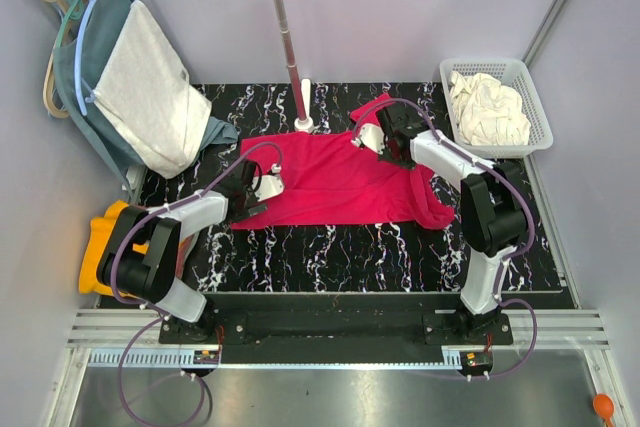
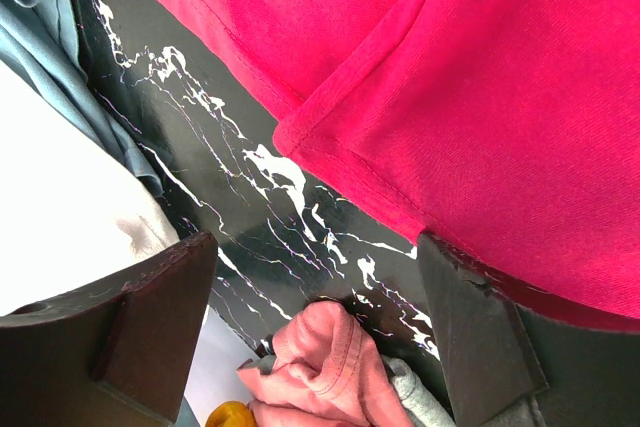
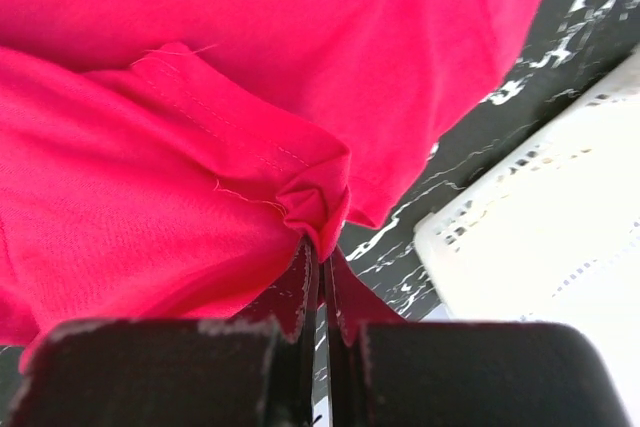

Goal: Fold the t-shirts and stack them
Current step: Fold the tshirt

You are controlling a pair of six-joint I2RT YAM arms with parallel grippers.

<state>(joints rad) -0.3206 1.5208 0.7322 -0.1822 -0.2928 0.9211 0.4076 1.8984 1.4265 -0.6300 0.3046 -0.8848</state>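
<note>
The 1st fold of the red t-shirt (image 1: 335, 182), spread mid-table (image 1: 330, 247), is judged begun: its far-right edge is clamped in the right hand (image 3: 322, 282), while the left hand (image 2: 315, 267) is held apart above the left hem, to be gripped next.

- The t-shirt (image 1: 340, 182) is coloured a vivid pinkish red.
- The tabletop (image 1: 330, 247) is patterned black with white marble veining.
- The basket (image 1: 484, 65) is coloured white, its cloth (image 1: 487, 112) cream.
- Another garment (image 1: 97, 247) is coloured yellow-orange.
</note>
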